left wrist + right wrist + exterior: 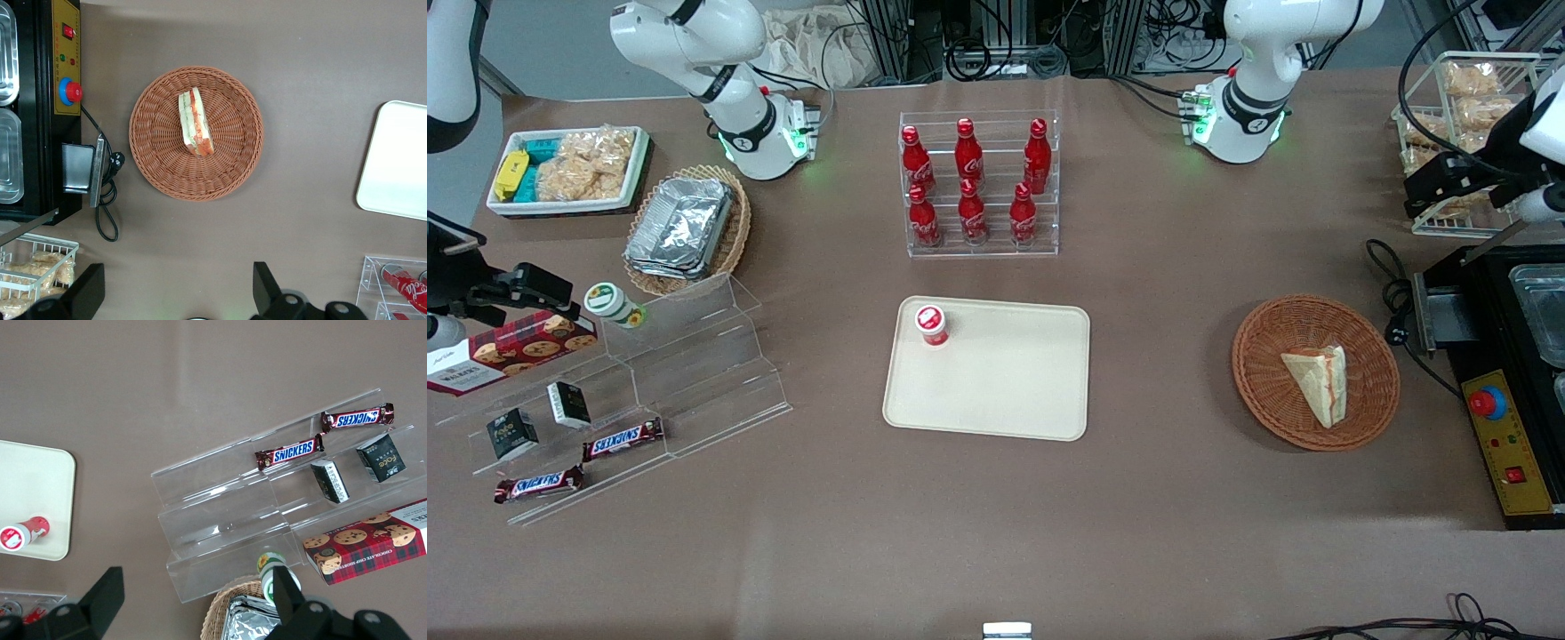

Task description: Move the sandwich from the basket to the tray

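Observation:
The sandwich [1319, 382] [195, 123] is a pale bread wedge with red and green filling, lying inside the round reddish-brown basket [1254, 373] [153, 153]. The cream tray [1005, 391] [400, 160] lies flat mid-table, with a small red-capped bottle [931, 324] standing on one of its corners. My gripper [1432, 188] [177, 290] hangs well above the table, farther from the front camera than the basket and toward the working arm's end. It is open. Its two black fingers [267, 288] stand wide apart over bare tabletop, holding nothing.
A black appliance [1507, 391] with a red button and a looped cable [1392, 293] sits beside the basket. A wire rack of snacks [1467, 116] stands near my gripper. A clear rack of red cola bottles [978, 182] stands farther back than the tray. A stepped acrylic shelf [694, 373] lies toward the parked arm's end.

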Robot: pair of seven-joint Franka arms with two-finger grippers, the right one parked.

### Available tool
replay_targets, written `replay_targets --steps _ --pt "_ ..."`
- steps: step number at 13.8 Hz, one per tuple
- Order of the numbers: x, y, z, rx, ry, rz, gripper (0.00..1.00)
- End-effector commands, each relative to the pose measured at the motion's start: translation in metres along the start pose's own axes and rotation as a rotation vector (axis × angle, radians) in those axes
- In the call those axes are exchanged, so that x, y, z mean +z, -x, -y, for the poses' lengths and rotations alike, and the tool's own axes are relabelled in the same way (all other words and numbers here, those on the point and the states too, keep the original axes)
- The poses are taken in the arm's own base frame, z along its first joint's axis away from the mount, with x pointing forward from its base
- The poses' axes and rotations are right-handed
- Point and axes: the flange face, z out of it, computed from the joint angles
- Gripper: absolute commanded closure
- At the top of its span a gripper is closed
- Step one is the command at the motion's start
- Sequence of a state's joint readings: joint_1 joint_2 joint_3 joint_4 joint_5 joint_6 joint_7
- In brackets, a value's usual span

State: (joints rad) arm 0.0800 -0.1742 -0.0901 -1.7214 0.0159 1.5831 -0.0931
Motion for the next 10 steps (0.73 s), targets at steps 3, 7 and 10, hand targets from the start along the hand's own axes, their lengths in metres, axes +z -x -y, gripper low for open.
replay_targets --steps 3,7,10 --pt "-0.001 0.002 0.000 0.008 -0.006 0.004 0.00" --pt "0.030 -0.023 0.021 -0.051 0.015 0.016 0.00" --pt "0.086 -0.050 0.021 -0.108 0.011 0.078 0.00"
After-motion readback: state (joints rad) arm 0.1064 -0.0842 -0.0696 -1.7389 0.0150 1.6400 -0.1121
